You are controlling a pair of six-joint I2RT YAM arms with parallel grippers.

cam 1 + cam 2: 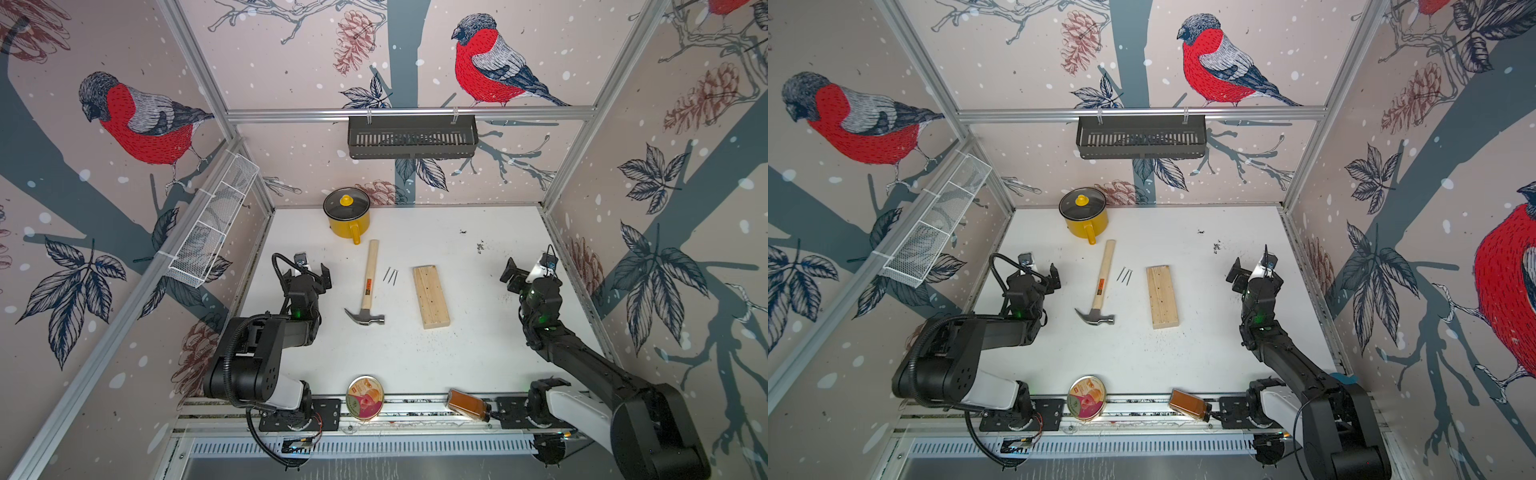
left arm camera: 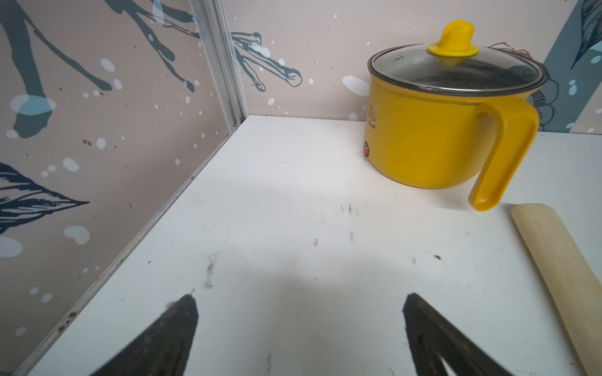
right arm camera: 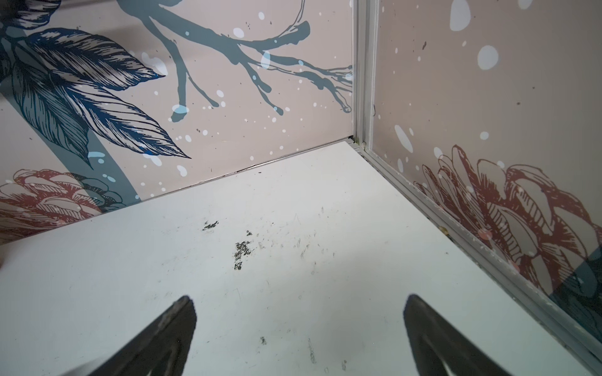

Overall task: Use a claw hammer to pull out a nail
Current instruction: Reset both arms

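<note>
Both top views show left fingers [image 1: 325, 275], right fingers [image 1: 509, 269] spread empty above white table [image 1: 478, 332], bird-print walls [image 1: 291, 62].

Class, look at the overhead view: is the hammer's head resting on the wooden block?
No, the claw hammer lies on the table apart from the wooden block, with loose nails between them.

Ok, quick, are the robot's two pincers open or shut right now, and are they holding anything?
Left pincer: open, holding nothing.
Right pincer: open, holding nothing.
</note>
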